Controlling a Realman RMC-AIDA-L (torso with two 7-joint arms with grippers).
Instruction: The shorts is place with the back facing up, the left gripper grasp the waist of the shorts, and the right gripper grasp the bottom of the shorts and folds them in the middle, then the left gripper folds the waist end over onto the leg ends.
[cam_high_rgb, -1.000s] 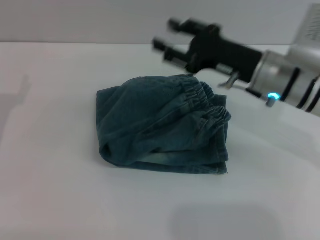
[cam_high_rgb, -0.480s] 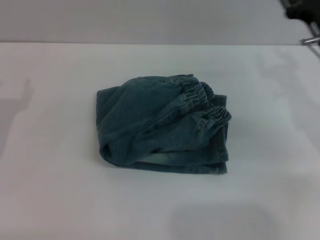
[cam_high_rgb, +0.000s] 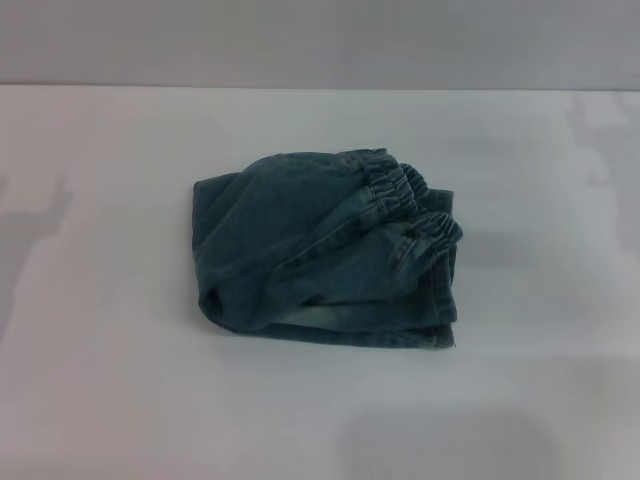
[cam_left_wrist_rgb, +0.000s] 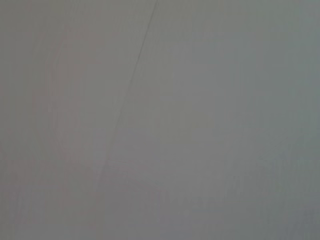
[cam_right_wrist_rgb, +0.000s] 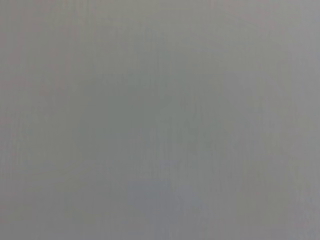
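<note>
Centrally on the plain white table (cam_high_rgb: 120, 400), the shorts (cam_high_rgb: 320, 250) lie folded into a compact bundle, their ruffled waist (cam_high_rgb: 410, 205) toward the frame's right. Behind the table's far edge runs a pale grey wall (cam_high_rgb: 300, 40). Neither gripper appears in any view, so their state cannot be told.

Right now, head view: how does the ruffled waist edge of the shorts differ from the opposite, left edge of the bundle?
The waist is gathered and ruffled, showing as two stacked bands on the robot's right; the left edge is a smooth, straight line of cloth. The waist sits raised on top of the bundle; the left edge lies low against the table. Both are the same blue-green denim of the shorts, and no hand touches either.
</note>
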